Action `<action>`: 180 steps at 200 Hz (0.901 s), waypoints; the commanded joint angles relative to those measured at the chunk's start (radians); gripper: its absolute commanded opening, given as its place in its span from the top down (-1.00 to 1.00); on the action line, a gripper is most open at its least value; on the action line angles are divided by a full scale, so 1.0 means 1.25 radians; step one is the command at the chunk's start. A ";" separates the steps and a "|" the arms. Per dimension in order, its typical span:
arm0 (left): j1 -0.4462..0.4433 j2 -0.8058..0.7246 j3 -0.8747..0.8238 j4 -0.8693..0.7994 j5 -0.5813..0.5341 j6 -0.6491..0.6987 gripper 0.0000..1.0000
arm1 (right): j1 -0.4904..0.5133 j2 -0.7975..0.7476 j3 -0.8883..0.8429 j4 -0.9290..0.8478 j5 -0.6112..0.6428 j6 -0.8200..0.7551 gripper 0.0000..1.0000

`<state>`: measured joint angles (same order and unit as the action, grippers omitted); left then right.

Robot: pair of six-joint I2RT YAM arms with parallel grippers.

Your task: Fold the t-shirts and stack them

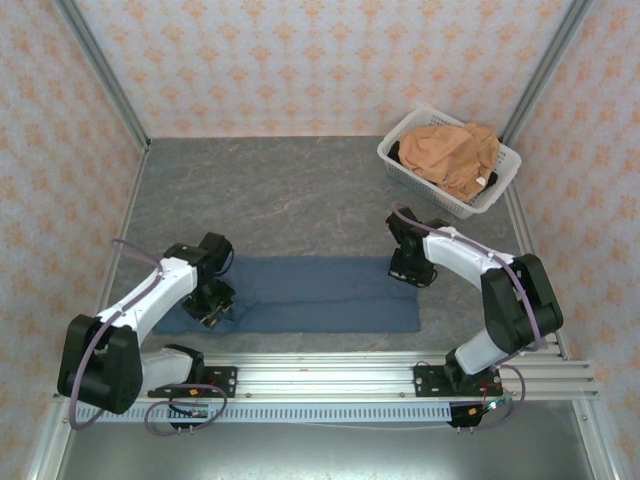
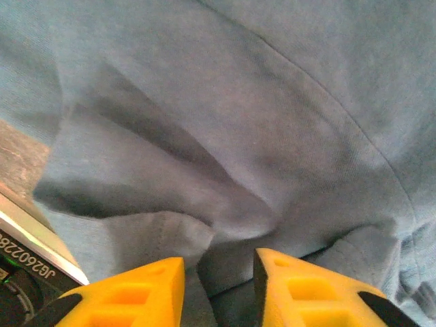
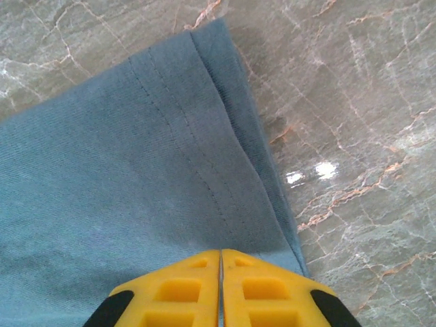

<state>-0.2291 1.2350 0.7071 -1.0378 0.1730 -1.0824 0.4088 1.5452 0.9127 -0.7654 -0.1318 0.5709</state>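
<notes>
Nearest, just beyond the aluminium rail (image 1: 330,372), lying flat on the grey marbled table (image 1: 280,195) as a long left-to-right band: the slate-blue t-shirt (image 1: 320,295), folded narrow by the look of it. At its near left end, the left gripper (image 2: 218,276), down on bunched cloth, jaws half narrowed with a raised fold in the gap; impossible to tell whether pinched firmly. Risk here: catching only the top layer, or only a wrinkle, and so pulling the fold apart on lifting instead of carrying the whole end over. Also risky: dragging the cloth toward the rail and snagging the edge there. Further back, at the far right corner of the shirt, the right gripper (image 3: 221,255), fingers pressed fully together over the stitched hem; cannot tell whether holding any cloth between them. With one end gripped and the other not, likely a skewed, twisted fold. Farthest, in the far right corner, the white lattice basket (image 1: 420,185) with the orange-tan t-shirt (image 1: 455,155) heaped inside; no stack possible before finishing the blue one neatly.
</notes>
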 commanded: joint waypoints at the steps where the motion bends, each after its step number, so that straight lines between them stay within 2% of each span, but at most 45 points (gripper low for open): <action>1: -0.024 0.017 -0.013 0.016 -0.002 -0.013 0.20 | -0.005 0.010 0.016 -0.001 0.009 -0.004 0.83; 27: -0.026 0.028 -0.021 0.010 -0.028 -0.002 0.03 | -0.005 0.010 0.014 -0.001 0.007 -0.004 0.83; 107: -0.024 0.086 -0.020 -0.018 -0.151 0.047 0.06 | -0.005 0.004 0.005 -0.002 0.004 -0.005 0.83; 180: -0.025 0.095 -0.017 -0.013 -0.151 0.052 0.48 | -0.005 0.005 0.007 -0.001 0.002 -0.006 0.83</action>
<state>-0.2558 1.3701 0.6922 -1.0241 0.0357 -1.0191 0.4088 1.5478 0.9127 -0.7647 -0.1356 0.5709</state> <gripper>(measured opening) 0.277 0.086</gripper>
